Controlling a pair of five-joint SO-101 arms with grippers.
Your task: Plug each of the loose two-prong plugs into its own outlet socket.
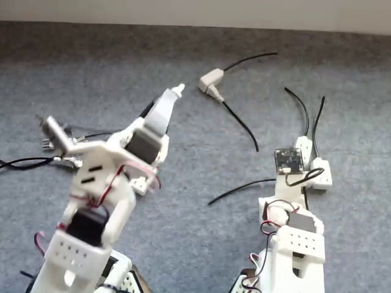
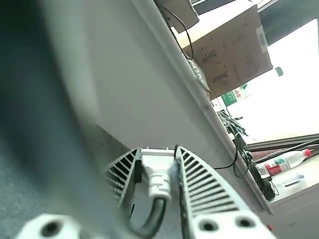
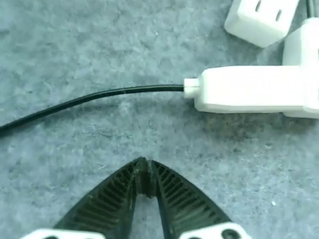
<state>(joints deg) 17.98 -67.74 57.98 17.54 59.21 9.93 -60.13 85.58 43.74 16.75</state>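
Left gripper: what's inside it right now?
A white plug sits clamped in the left gripper, its black cord trailing out. The plug's prongs are hidden, so I can't tell which way they face.

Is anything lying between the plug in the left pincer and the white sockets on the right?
Yes. The thin black cord of another white plug already in a socket lies on the grey carpet between the left pincer, shut on a white two-prong plug, and the white outlet sockets. Held high, it could probably pass over.
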